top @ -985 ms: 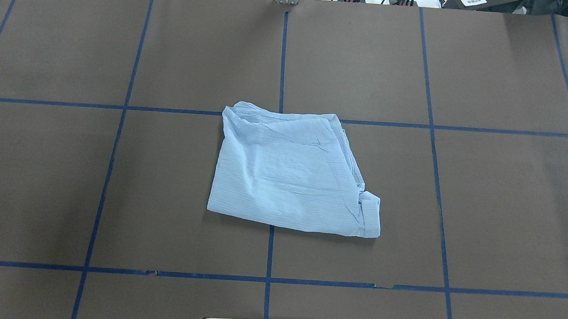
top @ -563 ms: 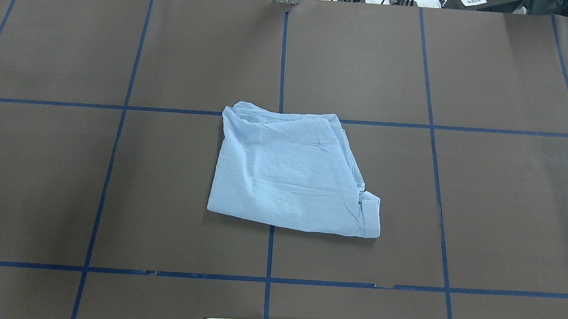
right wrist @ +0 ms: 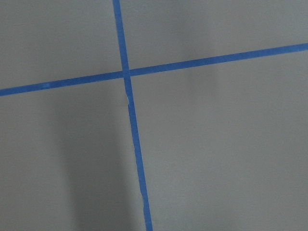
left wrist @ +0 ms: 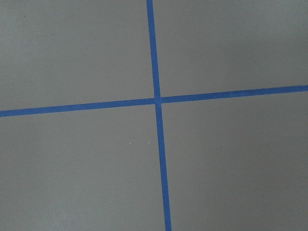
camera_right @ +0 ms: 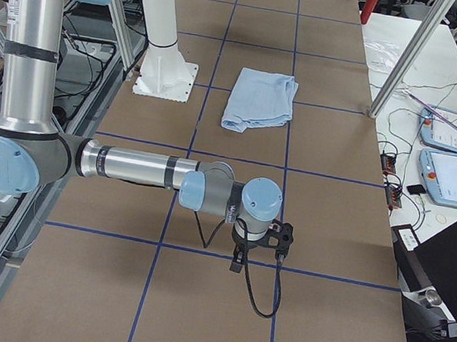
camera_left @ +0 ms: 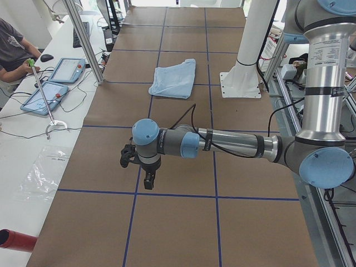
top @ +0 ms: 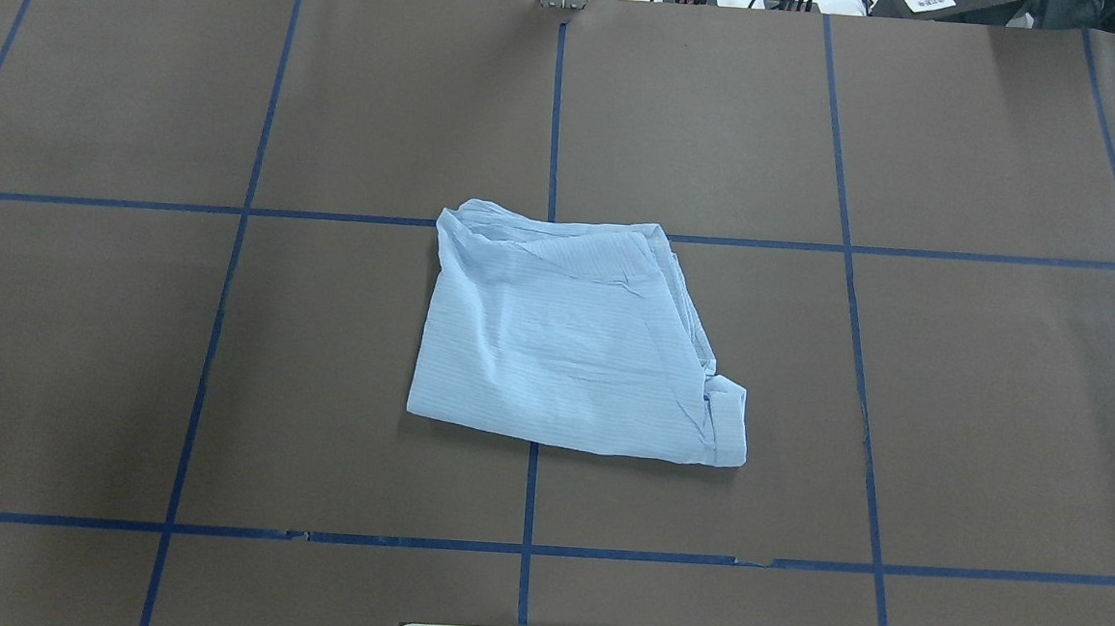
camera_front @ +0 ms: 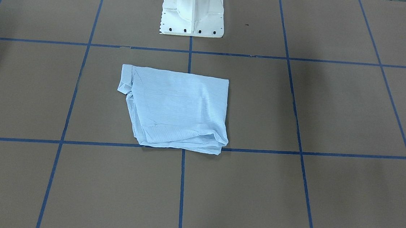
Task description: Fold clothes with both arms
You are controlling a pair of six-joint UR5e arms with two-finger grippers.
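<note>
The clothes are one pale-blue striped shirt [top: 565, 343], folded into a rough rectangle and lying flat at the table's middle; it also shows in the front view [camera_front: 176, 108] and both side views [camera_left: 173, 78] [camera_right: 258, 100]. Neither arm touches it. My left arm [camera_left: 233, 144] stretches low over the table far from the shirt, its gripper [camera_left: 146, 178] pointing down; it is open. My right arm [camera_right: 137, 168] reaches out likewise, and its gripper is open. Both wrist views show only brown table with blue tape.
Blue tape lines [top: 554, 110] grid the brown table. The white pedestal [camera_front: 193, 11] stands at the robot's side. A side bench holds tablets [camera_left: 67, 69] and cables, with a person's arm [camera_left: 11, 50] there.
</note>
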